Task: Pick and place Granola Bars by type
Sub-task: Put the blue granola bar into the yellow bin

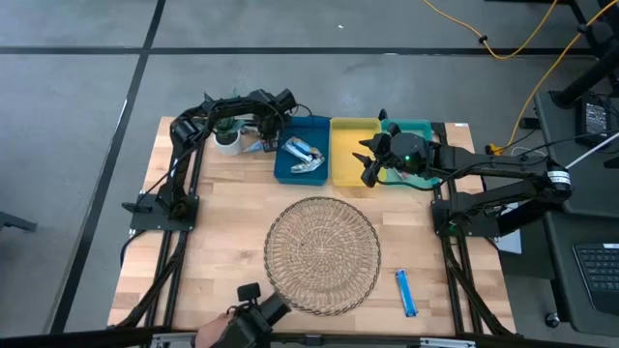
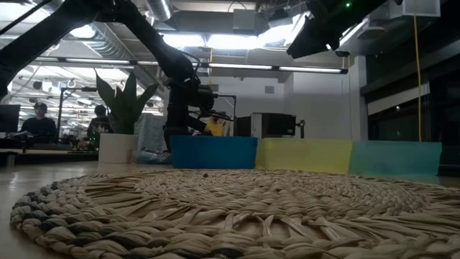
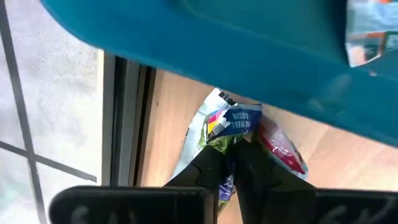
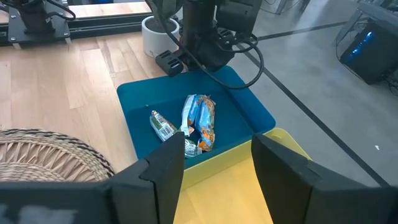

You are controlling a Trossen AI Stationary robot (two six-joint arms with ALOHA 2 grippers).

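My left gripper (image 3: 229,163) is down between the white plant pot (image 1: 228,141) and the blue tray (image 1: 286,172), shut on a silver-white granola bar with green and blue print (image 3: 227,121). A red-wrapped bar (image 3: 281,148) lies right beside it on the wood. Several bars (image 4: 199,121) lie inside the blue tray, blue ones and a silver-white one (image 4: 163,126). One blue bar (image 1: 406,292) lies on the table near the right front corner. My right gripper (image 4: 214,165) hovers open over the yellow tray (image 1: 354,130), touching nothing. My left gripper pinches the silver-white bar's crinkled wrapper (image 3: 225,144) between its two fingertips, coming from above and pointing down, just outside the blue tray's left wall. The wrapper spreads out beyond the fingertips. Whether the bar is off the wood I cannot tell.
The round wicker mat (image 1: 322,253) fills the table's middle. The teal tray (image 1: 418,129) stands right of the yellow one, partly under my right wrist. A person's hand with a camera (image 1: 242,324) shows at the near edge. Bare wood lies left of the mat.
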